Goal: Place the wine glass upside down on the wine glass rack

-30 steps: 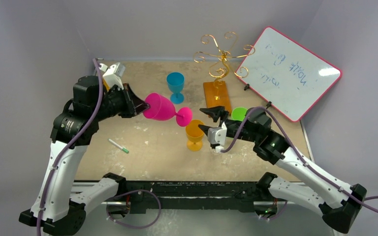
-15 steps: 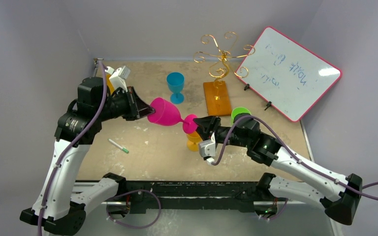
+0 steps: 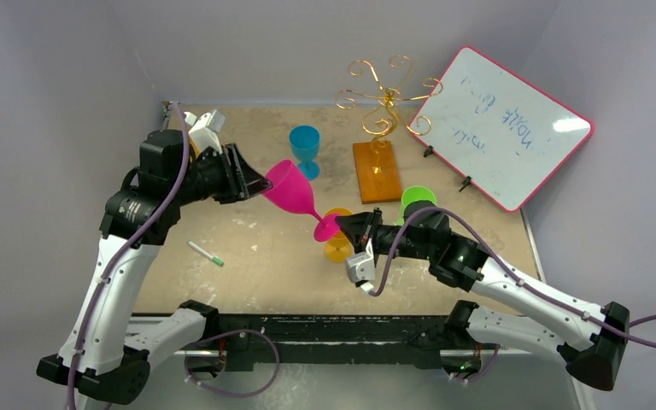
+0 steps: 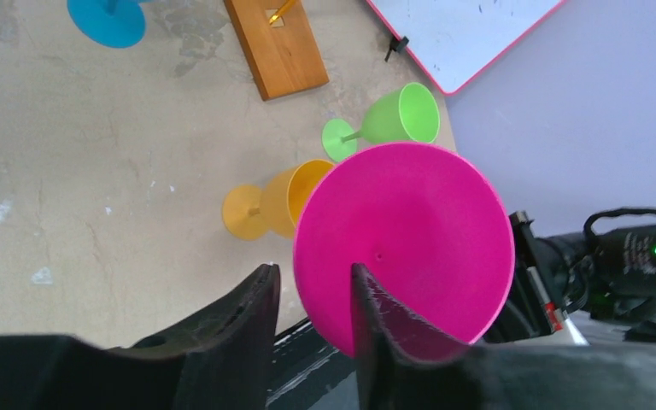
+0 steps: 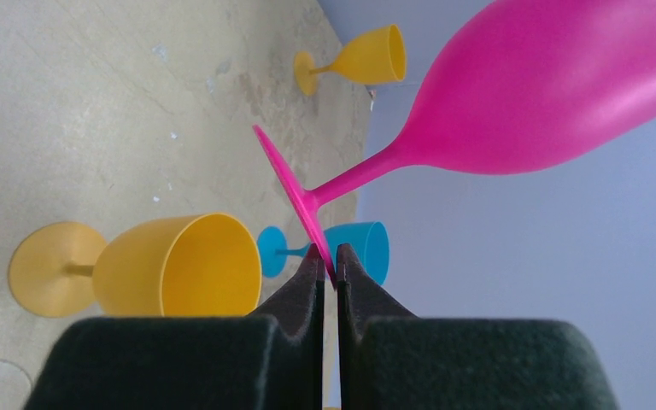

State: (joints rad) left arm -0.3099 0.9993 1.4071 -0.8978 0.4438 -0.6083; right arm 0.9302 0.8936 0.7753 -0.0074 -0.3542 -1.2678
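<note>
1 pink plastic wine glass [image 3: 289,190] hangs tilted in the air over the middle of the table [image 3: 248,273], mouth up and to the left, foot down and to the right. the right gripper [image 5: 329,256] is pinched tight on the rim of its foot. the left gripper [image 4: 312,272] has its jaws apart at the mouth, 1 finger inside the bowl and 1 outside with a gap showing, so it grips nothing. the tall gold wire wine glass rack [image 3: 376,162] on its orange-brown wooden base stands far and right of the glass, with nothing hung on it. i judge the glass is the right arm's to carry; turning it over and hanging it on a scroll arm is left. the orange glass [image 3: 339,243], green glass [image 3: 416,198] and blue glass [image 3: 305,141] stand on the table, all empty.
</note>
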